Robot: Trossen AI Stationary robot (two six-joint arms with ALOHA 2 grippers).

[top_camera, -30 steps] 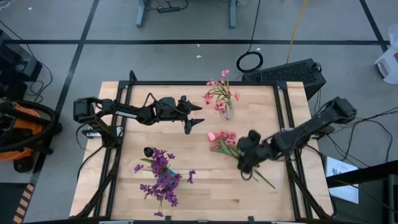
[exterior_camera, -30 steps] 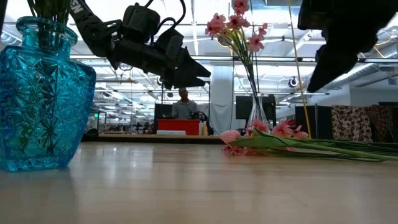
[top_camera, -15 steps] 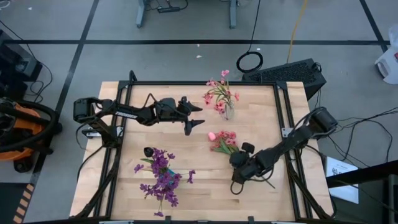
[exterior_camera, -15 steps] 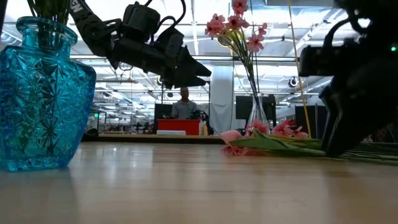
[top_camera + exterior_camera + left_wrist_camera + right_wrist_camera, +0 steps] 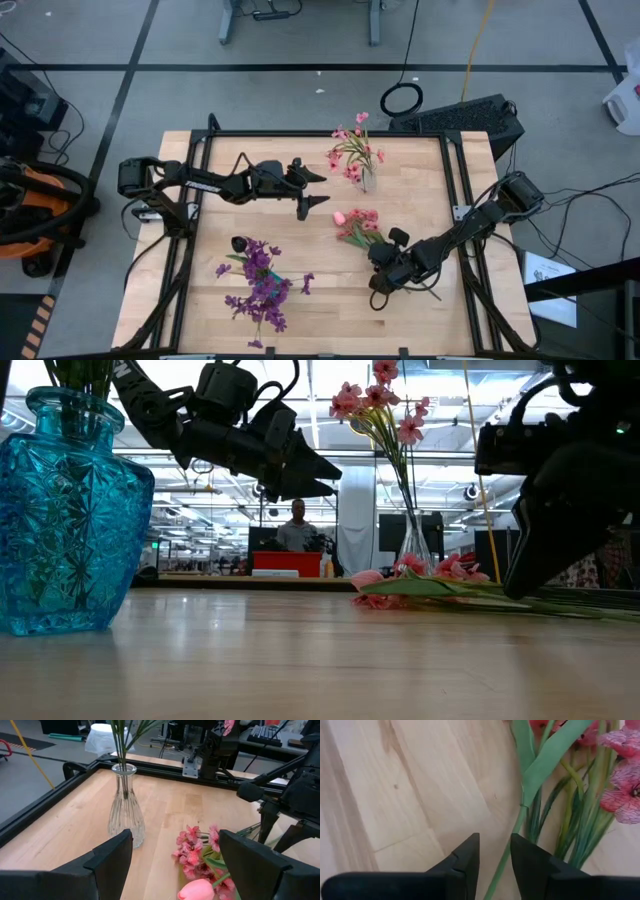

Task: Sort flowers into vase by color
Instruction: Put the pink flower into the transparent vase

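Note:
A bunch of pink flowers (image 5: 358, 226) lies flat on the table, its green stems (image 5: 520, 817) running toward the near right. My right gripper (image 5: 380, 290) is down at the table over those stems. Its fingers (image 5: 466, 851) are open by a narrow gap, with one thin stem (image 5: 501, 862) between them and space on both sides. My left gripper (image 5: 320, 188) hovers open above the table's middle, facing the bunch (image 5: 196, 854) and a clear vase (image 5: 125, 810) that holds pink flowers. A blue vase (image 5: 70, 520) holds purple flowers (image 5: 260, 285).
A pink bud (image 5: 340, 217) lies at the bunch's left end. The clear vase (image 5: 367, 180) stands at the far middle and the blue vase (image 5: 270, 283) at the near left. A black frame (image 5: 455, 200) rims the table. A person (image 5: 296, 525) shows far behind.
My right gripper has come down from above the bunch to the table, moving toward the near edge along the stems. It now stands low over them. The flowers and my left gripper have stayed where they were.

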